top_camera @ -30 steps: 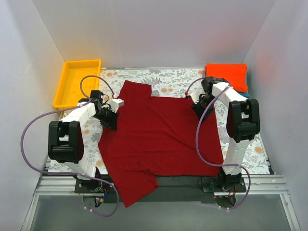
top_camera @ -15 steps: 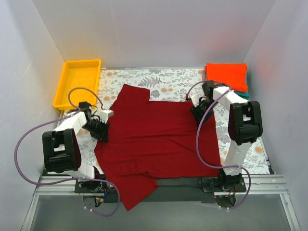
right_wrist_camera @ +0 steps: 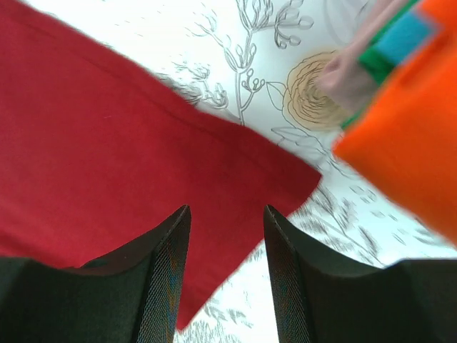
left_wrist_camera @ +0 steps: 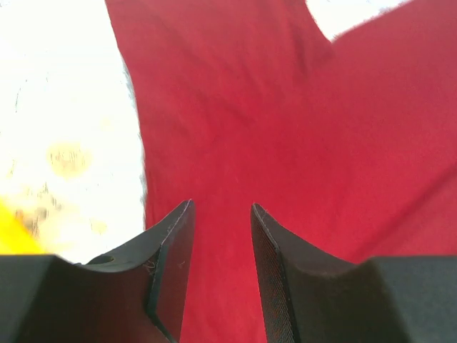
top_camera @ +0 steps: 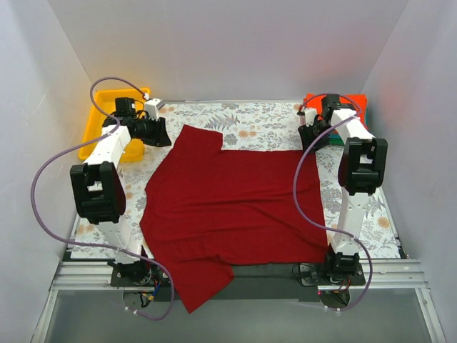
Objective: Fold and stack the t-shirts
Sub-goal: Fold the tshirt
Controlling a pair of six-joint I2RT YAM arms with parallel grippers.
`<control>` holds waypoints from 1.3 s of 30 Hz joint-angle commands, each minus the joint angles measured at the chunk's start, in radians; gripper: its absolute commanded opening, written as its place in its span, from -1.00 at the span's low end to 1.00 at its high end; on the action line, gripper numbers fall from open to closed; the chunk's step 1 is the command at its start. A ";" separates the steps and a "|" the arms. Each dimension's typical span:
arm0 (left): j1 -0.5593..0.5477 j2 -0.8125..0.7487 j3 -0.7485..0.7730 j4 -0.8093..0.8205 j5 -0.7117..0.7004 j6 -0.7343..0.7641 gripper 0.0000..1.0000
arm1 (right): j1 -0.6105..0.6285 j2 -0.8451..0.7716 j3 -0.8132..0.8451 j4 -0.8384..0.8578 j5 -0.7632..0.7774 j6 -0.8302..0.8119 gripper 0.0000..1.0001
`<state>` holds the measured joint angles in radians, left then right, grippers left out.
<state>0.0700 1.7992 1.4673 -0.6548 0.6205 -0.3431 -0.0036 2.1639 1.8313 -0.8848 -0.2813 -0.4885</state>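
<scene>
Top cam: we look down & fwd from high above the near edge, far off, whole scene in view. Left wrist cam: we sit right behind the left gripper [left_wrist_camera: 221, 207], facing out along its fingers, v. close to the crimson shirt [left_wrist_camera: 285, 107] ahead of the tips; floral cloth [left_wrist_camera: 57, 107] lies left of them. Right wrist cam: same setup behind the right gripper [right_wrist_camera: 227, 211]; crimson corner ahead-left of the tips, orange shirt [right_wrist_camera: 400, 143] ahead-right. Both wrist views share the crimson shirt & floral cloth w/ the top view, at opposite ends of the shirt's far edge.
</scene>
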 commanded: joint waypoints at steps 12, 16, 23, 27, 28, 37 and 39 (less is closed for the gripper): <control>-0.056 0.279 0.128 0.219 -0.153 -0.132 -0.26 | -0.044 0.105 0.075 0.043 0.051 0.041 0.04; -0.056 0.321 0.177 0.225 -0.160 -0.139 -0.26 | -0.044 0.109 0.091 0.046 0.030 0.031 0.05; -0.093 0.396 0.252 0.228 -0.169 -0.154 -0.22 | -0.042 0.155 0.100 0.049 -0.030 0.027 0.04; -0.099 0.453 0.300 0.228 -0.182 -0.158 -0.09 | -0.042 0.175 0.103 0.053 -0.036 0.027 -0.10; -0.102 0.463 0.312 0.227 -0.180 -0.162 -0.08 | -0.042 0.180 0.103 0.052 -0.038 0.022 -0.17; -0.145 0.595 0.462 0.236 -0.258 -0.171 -0.06 | -0.038 0.185 0.105 0.052 -0.055 0.010 -0.94; -0.148 0.615 0.492 0.234 -0.263 -0.171 -0.06 | -0.036 0.183 0.099 0.052 -0.058 0.007 -0.97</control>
<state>-0.0608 2.3821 1.8996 -0.4232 0.4015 -0.5060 -0.0494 2.3146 1.9171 -0.8337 -0.3168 -0.4709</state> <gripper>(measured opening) 0.468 0.034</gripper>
